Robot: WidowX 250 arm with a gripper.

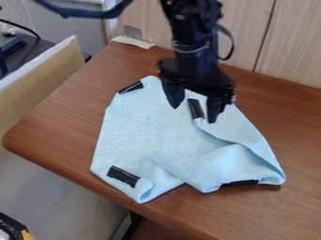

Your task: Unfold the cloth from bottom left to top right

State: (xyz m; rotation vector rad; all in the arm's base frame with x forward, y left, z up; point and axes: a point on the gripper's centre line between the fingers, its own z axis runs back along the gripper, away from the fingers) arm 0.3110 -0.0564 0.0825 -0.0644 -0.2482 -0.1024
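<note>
The light blue cloth (pixel 147 133) lies on the brown table, partly folded and creased, with black tape patches at its upper left, lower left, lower right and near its upper middle. Its lower edge is curled up at the lower left patch, and a loose fold runs along its right side. Over the upper part of the cloth hangs the black gripper (pixel 193 112), its two fingers spread apart and open, with nothing held between them. The right finger is beside the upper middle tape patch; whether it touches the cloth I cannot tell.
The wooden table (pixel 56 126) has a rounded corner at the left. A wood-panel wall (pixel 288 47) stands behind it. A tan board (pixel 41 79) is at the left, and a torn paper piece (pixel 132 41) lies at the table's back edge.
</note>
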